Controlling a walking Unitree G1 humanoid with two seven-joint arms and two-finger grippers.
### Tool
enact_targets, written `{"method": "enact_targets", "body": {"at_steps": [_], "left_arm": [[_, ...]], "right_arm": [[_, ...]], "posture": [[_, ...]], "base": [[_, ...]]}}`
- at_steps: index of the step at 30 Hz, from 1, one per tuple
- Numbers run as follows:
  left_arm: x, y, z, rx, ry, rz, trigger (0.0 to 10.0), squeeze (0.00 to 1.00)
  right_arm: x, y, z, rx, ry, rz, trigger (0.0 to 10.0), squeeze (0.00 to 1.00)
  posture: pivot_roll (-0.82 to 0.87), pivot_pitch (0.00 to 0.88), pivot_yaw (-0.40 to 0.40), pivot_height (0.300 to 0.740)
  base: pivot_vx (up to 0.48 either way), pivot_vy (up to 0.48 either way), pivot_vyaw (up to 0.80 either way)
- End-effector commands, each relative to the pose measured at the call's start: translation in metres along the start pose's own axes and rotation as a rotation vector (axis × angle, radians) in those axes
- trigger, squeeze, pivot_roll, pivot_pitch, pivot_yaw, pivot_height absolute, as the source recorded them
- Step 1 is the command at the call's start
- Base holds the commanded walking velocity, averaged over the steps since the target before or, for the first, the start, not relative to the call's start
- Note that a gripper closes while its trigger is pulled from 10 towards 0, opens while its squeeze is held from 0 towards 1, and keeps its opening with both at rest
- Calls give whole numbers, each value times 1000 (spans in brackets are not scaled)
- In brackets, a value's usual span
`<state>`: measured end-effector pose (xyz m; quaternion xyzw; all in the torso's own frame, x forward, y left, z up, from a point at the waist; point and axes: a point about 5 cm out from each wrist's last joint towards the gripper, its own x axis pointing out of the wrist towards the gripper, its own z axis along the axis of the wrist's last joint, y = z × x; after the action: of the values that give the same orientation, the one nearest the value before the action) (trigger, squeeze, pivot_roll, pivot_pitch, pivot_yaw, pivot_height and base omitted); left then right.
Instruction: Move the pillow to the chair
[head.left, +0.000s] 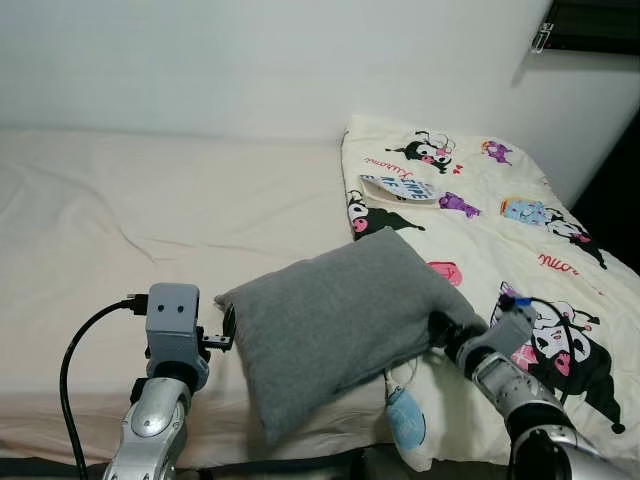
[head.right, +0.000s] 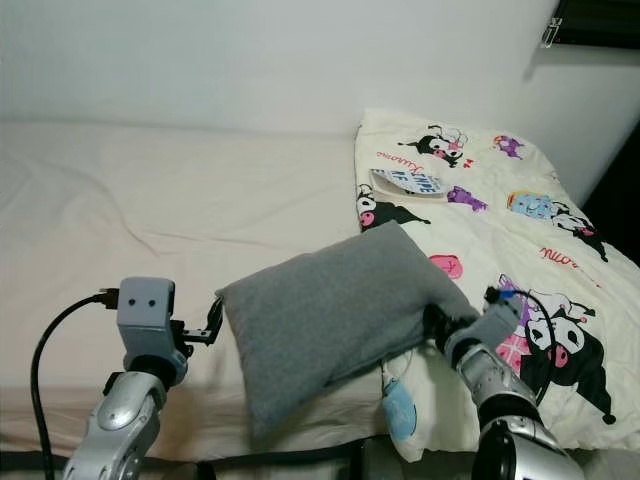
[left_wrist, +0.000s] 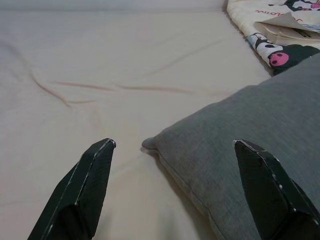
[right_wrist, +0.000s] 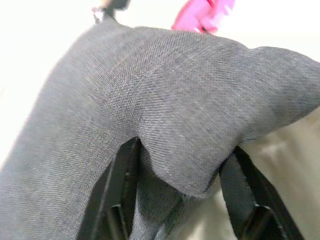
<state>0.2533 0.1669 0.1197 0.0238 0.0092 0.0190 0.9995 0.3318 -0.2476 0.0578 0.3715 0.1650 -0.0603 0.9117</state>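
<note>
The grey pillow (head.left: 340, 320) lies tilted at the near edge of the bed (head.left: 150, 220), partly on the cream sheet and partly against the cartoon-print blanket (head.left: 520, 260) that covers the bed's right side. Its near corner hangs over the bed's front edge. The right pincer (right_wrist: 180, 175) is at the pillow's right corner, and in the right wrist view its two black fingers (right_wrist: 122, 185) stand on either side of a fold of grey fabric, closed upon it. The left pincer (left_wrist: 175, 185) is held low at the pillow's left corner; its fingers (left_wrist: 90, 185) are spread wide apart, one over the bare sheet and the other over the grey cloth, gripping nothing. A black cable (head.left: 85, 340) loops from the left wrist. On the blanket, farther back, lies a small booklet or paper (head.left: 398, 187) with blue lettering. A pale blue tag or patch (head.left: 405, 420) shows on the blanket's hanging edge below the pillow. A white wall (head.left: 250, 60) rises behind the bed
</note>
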Motion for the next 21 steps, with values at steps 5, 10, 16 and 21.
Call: {"method": "enact_targets", "body": {"at_steps": [5,10,16,21], "left_arm": [[-2,1,3,27,-9,-5,10000,0],[-2,1,3,31,-9,-8,10000,0],[0,2,4,26,-12,-1,10000,0],[2,5,7,14,-19,30,10000,0]], "right_arm": [[3,10,0,24,-21,82,0,0],[7,22,0,-92,-13,138,0,0],[16,85,16,-177,-44,471,0,0],[12,138,36,-105,-95,764,0,0]], "posture": [[-4,0,-64,547],[-5,0,-61,547],[-5,0,-62,547],[-4,0,-77,562]], "base": [[0,0,0],[0,0,0],[0,0,0],[0,0,0]]}}
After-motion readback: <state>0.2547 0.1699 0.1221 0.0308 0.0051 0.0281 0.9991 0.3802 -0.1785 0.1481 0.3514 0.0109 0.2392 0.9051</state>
